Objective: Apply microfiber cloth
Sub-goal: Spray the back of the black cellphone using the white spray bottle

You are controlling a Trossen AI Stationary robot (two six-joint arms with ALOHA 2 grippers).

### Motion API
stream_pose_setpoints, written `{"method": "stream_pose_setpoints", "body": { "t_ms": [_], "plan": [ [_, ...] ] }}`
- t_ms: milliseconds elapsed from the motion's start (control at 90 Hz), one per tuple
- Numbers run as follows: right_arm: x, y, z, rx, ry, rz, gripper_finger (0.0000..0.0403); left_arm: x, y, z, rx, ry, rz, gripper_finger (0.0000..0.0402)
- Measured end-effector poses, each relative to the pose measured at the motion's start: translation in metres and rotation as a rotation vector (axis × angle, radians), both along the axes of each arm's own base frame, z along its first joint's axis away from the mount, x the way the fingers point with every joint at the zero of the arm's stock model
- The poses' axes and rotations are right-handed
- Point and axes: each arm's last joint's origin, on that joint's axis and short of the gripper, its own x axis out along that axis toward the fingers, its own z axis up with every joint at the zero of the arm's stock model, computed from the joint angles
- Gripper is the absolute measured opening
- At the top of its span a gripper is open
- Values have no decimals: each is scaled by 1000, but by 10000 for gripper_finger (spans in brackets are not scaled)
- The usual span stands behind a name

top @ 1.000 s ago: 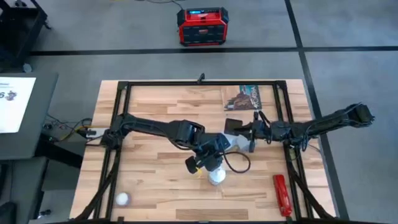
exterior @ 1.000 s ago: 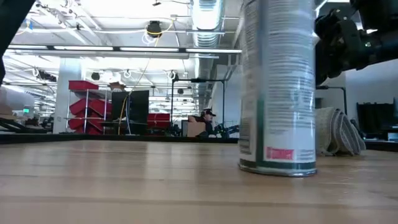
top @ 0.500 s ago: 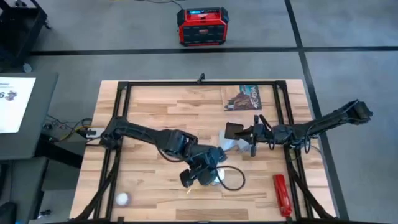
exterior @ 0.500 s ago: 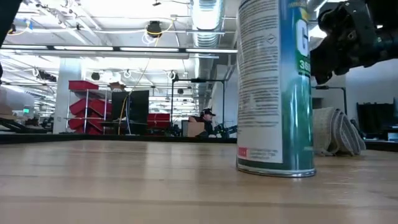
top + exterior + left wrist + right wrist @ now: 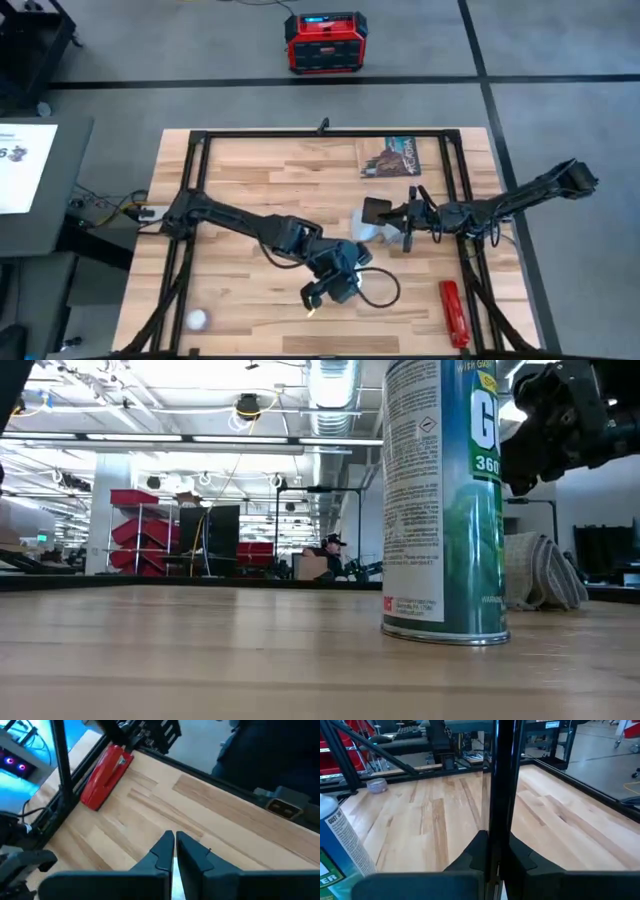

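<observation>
Since a second ago my left arm has swung toward the near edge, and the spray can [image 5: 445, 500] shows a different part of its label in the low view; the right arm has barely shifted. My left gripper [image 5: 174, 840] hangs over the middle of the table [image 5: 250, 170], toward the near side, its fingers pressed together with nothing between them; ahead of it lies the red tool [image 5: 105, 777], by the near right corner. My right gripper [image 5: 492, 840] reaches in from the right and is clamped on the black phone [image 5: 501, 775], held edge-on between its fingers. The microfiber cloth [image 5: 366, 231] lies bunched on the wood right of centre, just on the near side of the phone; whether they touch I cannot tell; in the low view it sits behind the upright can. A printed booklet [image 5: 389, 157] lies at the far side; a small round tub rests near the near left corner.
</observation>
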Motion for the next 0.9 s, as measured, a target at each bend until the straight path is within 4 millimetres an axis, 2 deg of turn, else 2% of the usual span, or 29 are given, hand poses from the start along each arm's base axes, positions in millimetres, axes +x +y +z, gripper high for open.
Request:
{"method": "stream_pose_setpoints", "body": {
  "t_ms": [111,367,900],
  "plan": [
    [0,0,0,-1,5,-1,12,2,2,-8,-7,21,21,0],
    [0,0,-1,-2,7,-1,12,-2,3,-10,-9,76,83,0],
    [0,0,-1,0,6,-1,12,-15,-10,-15,27,173,147,0]
  ]
}}
